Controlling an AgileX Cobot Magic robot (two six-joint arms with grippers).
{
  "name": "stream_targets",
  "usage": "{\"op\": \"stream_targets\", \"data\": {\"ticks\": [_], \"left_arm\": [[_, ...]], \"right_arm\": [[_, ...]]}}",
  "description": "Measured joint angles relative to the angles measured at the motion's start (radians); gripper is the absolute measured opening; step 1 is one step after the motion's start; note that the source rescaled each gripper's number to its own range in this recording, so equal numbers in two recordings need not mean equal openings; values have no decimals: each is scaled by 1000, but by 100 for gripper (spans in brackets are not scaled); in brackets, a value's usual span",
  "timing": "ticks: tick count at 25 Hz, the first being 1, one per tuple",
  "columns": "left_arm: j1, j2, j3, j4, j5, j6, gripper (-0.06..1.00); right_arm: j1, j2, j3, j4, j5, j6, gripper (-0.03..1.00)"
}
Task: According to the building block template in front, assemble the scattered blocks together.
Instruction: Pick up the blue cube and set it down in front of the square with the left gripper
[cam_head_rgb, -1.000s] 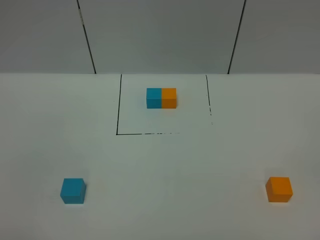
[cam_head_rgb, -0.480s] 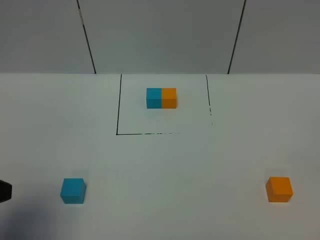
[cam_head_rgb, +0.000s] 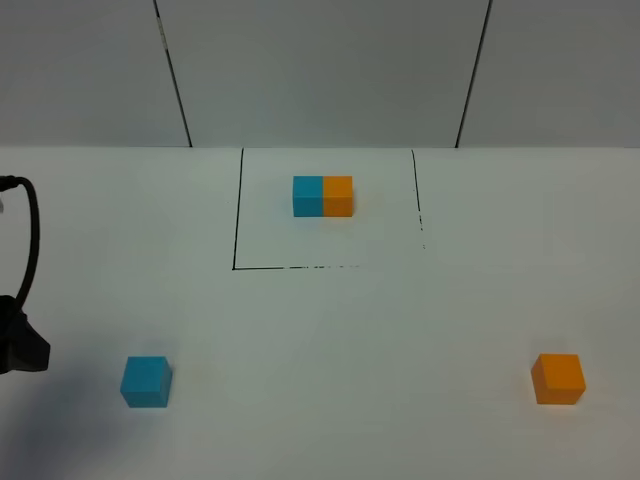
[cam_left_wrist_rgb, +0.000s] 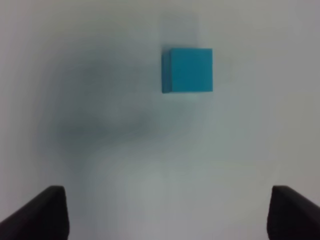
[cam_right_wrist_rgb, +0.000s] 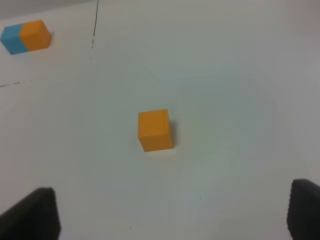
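The building block template, a cyan-blue cube joined to an orange cube, is found at the far middle of the white table, inside a black outline drawn on three sides. Its blue half is set toward the left and its orange half toward the right. In the right wrist view the template is seen in a far corner.

The scattered blocks are placed well apart on the near part of the table. The blue cube is located at the near left and the orange cube at the near right, both outside the outline and touched by nothing.

The left gripper is held above the table with its fingers spread wide and nothing between them; the blue cube is seen ahead of it, apart from both tips. The right gripper is likewise spread wide and empty, with the orange cube lying ahead of it, clear of the fingers.

In the high view a dark part of the left arm and a black cable are seen at the left edge, near the blue cube but not touching it. Grey wall panels are seen behind the table.
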Motion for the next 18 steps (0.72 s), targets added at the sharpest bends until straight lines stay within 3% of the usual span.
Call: {"op": "stream_targets", "data": {"ticks": [11,15,18], "left_arm": [[-6,173,-21,17,16,-74,70],[-84,220,-31,83,4,-92,70],[-185,256,-66,187,-14,-193,70]], "right_arm": [[0,0,0,0,0,0,82],[0,0,0,0,0,0,82],[0,0,0,0,0,0,82]]}}
